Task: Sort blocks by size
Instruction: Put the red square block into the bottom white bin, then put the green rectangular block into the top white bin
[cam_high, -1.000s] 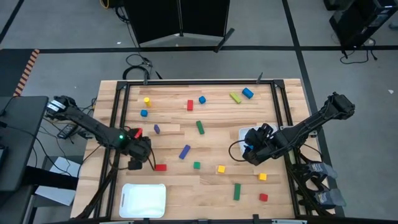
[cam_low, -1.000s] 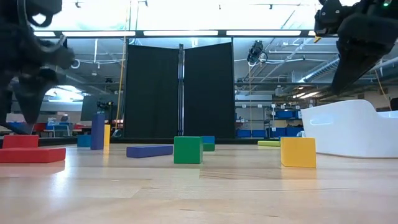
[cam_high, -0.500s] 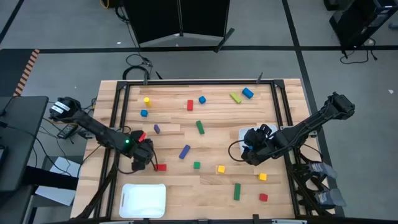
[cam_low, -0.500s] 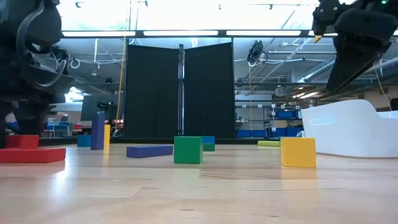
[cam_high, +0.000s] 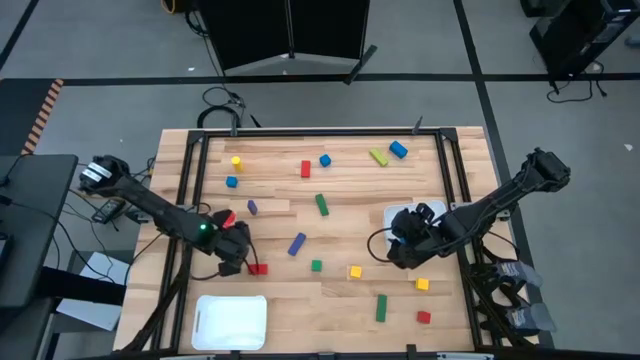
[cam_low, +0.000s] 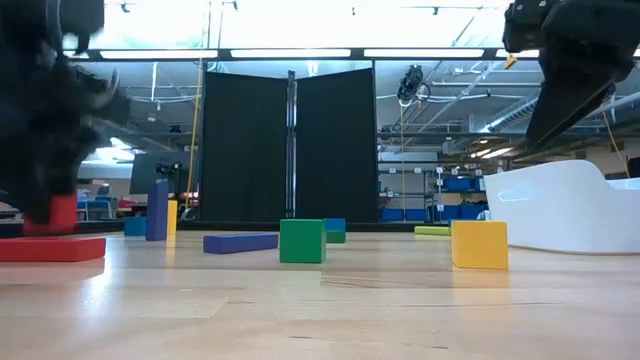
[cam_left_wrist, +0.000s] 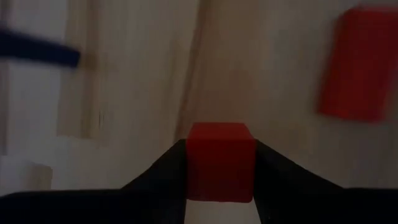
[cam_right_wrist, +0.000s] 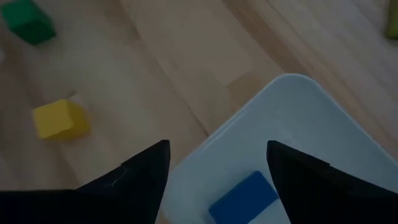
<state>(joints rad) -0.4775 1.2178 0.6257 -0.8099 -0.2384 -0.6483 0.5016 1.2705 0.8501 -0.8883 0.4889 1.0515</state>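
My left gripper is at the table's near left, shut on a small red cube. The cube also shows in the low view, just above a flat red bar that lies on the table. My right gripper is open and empty. It hangs over the near edge of a white tray at the right, where a blue block lies. Other coloured blocks lie scattered over the wood. My left gripper pinches the red cube by two opposite sides between its two fingers. The fingers come from above, pointing down. The cube sits level in the hold, lifted a little off the table, next to the red bar.
A second white tray stands at the near left edge. A green cube, a yellow cube, a blue bar and a green bar lie mid-table. More blocks lie along the far edge and at the near right.
My left gripper has gone toward the table's right and near edges and come down over the red cube. The cube now sits higher and nearer in the low view, off the table. My right gripper has shifted slightly toward the near edge.
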